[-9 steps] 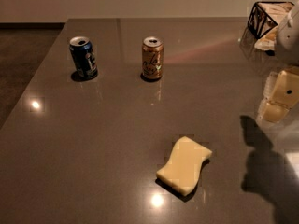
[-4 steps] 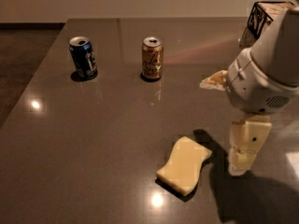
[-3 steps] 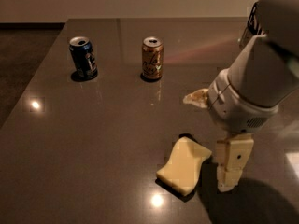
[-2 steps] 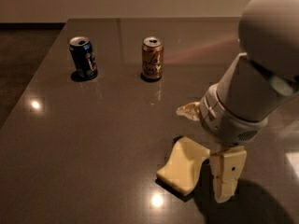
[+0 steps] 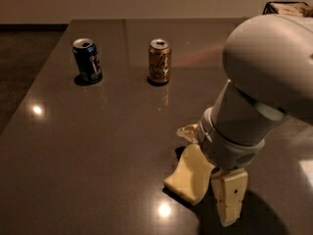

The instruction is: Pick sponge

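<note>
The sponge (image 5: 188, 179), a pale yellow foam slab with wavy sides, lies flat on the dark table (image 5: 98, 146) near the front, right of centre. My gripper (image 5: 208, 164) hangs from the big white arm directly over the sponge's right end. One cream finger (image 5: 229, 199) stands right of and in front of the sponge, and the other finger (image 5: 188, 131) sits behind its far end. The jaws are open and straddle the sponge without closing on it. The wrist hides the sponge's upper right part.
A blue soda can (image 5: 88, 60) stands at the back left and a brown-orange can (image 5: 159, 61) stands at the back centre. A dark wire basket (image 5: 286, 6) is at the far right corner. The table's left edge runs beside a dark floor.
The arm has swung in from the right and down to the left. The gripper went from beside the sponge to over its right end. The sponge and cans have not moved.
</note>
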Available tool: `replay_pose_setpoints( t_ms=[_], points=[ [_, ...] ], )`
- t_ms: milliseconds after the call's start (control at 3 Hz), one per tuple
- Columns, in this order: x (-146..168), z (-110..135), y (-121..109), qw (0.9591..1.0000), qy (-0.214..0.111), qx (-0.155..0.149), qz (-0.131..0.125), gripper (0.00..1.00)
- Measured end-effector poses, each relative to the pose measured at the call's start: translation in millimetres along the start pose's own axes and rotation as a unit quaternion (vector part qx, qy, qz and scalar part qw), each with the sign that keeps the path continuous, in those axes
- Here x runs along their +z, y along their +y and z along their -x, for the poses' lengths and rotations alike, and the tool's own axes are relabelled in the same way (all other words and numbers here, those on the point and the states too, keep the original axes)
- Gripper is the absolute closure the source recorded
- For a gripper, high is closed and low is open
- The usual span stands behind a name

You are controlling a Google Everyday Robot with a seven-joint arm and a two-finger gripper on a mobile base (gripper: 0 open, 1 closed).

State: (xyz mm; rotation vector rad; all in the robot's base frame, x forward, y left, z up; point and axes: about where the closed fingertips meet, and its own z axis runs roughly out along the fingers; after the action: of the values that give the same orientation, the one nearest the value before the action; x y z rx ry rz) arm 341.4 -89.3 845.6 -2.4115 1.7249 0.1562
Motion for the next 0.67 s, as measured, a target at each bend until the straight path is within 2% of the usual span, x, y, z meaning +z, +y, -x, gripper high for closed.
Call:
replay_pose_setpoints(
  t_ms=[333, 667],
  points=[
    [9.1, 2.2, -1.5, 1.0, 0.009, -0.005, 0.001, 0.18],
    [7.7, 2.1, -8.5, 0.9999, 0.012, 0.004, 0.006, 0.4]
  ],
)
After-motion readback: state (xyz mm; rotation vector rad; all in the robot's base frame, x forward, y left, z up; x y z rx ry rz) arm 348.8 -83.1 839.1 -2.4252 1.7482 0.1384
